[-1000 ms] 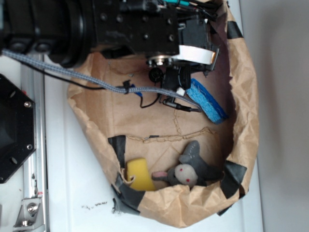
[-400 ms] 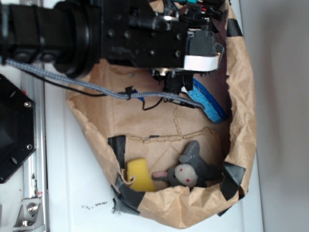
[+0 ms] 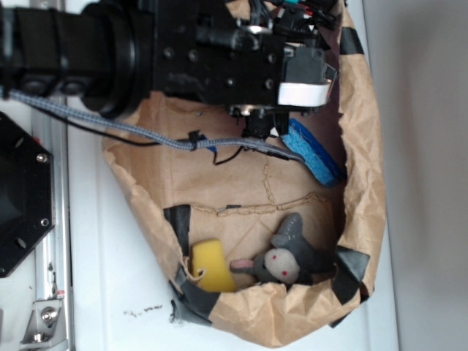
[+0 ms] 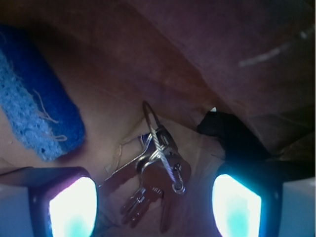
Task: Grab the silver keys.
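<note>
The silver keys (image 4: pixel 155 180) lie splayed on the brown paper floor of the bag (image 3: pixel 365 197), right between my fingertips in the wrist view. My gripper (image 4: pixel 155 207) is spread wide, one finger (image 4: pixel 71 205) either side, touching nothing. The blue sponge (image 4: pixel 37 113) sits just beside, off to the left.

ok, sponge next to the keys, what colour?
Blue sponge, best in the wrist view, left of the keys.

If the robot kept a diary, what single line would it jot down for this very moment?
phase: lining up on keys | gripper: open, one finger each side of silver keys | keys: on brown paper, not gripped | blue sponge: left of keys, apart
</note>
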`<control>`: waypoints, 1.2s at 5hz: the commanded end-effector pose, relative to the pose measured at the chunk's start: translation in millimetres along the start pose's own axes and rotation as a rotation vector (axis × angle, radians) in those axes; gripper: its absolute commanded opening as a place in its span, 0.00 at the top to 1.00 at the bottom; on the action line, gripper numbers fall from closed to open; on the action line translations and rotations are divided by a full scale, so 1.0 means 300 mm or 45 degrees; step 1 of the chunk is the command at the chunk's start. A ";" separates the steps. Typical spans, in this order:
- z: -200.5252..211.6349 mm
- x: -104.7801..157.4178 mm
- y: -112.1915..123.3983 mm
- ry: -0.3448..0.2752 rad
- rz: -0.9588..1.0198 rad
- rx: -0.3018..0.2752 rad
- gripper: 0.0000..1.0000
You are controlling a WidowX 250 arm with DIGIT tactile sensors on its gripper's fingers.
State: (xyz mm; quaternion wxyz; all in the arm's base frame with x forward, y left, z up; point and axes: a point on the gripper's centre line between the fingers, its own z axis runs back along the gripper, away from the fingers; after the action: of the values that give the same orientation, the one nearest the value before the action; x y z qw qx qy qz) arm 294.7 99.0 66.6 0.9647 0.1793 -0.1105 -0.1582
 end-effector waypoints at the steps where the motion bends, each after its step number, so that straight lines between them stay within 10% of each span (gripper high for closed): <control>1: 0.052 0.062 0.027 -0.002 -0.011 -0.026 0.00; 6: -0.048 0.075 0.009 0.039 -0.020 0.014 0.00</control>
State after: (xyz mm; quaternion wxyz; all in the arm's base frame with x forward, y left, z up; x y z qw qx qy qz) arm 303.1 104.6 39.8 0.9713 0.1723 -0.0610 -0.1523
